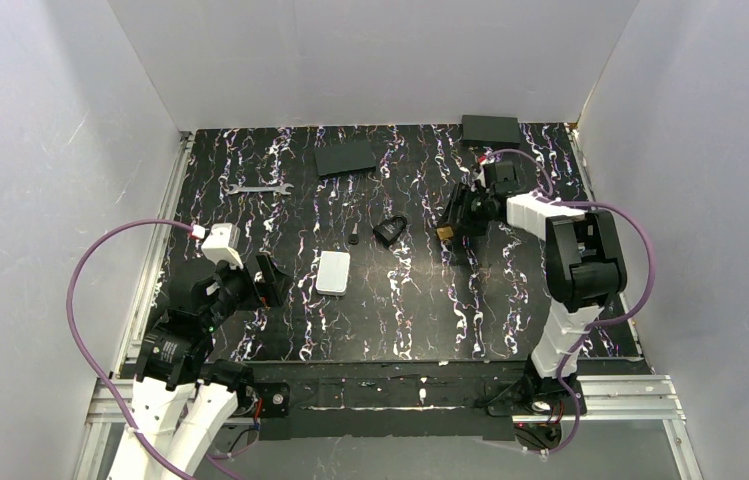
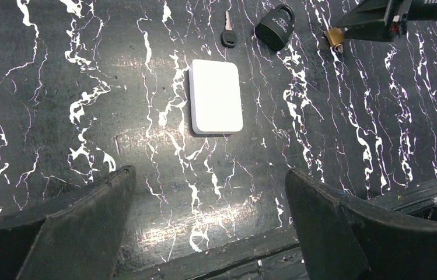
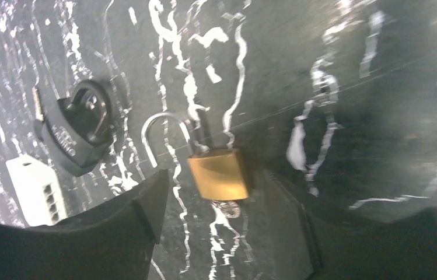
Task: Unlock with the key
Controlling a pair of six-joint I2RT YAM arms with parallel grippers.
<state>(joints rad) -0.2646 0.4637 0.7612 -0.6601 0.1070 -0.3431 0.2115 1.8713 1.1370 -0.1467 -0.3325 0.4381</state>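
Two arms, top view: the left gripper (image 1: 270, 280) hangs close to the left edge of the table (image 1: 420, 320), with bare surface between it and the near edge. The right gripper (image 1: 458, 222) is over the right half, with a black box (image 1: 490, 130) at the far edge behind it.
Key, top view: the key (image 1: 353, 239) lies left of the black padlock (image 1: 390, 231), well apart from both grippers.
Left wrist view: the fingers (image 2: 81, 227) are spread wide over bare table. A white box (image 2: 216, 96) lies ahead, and the key lies flat beyond it, just beside the black padlock.
Right wrist view: the jaws are apart with a brass padlock (image 3: 219, 173) between them, its shackle standing open. A thin pale strip left of the black padlock may be the key.
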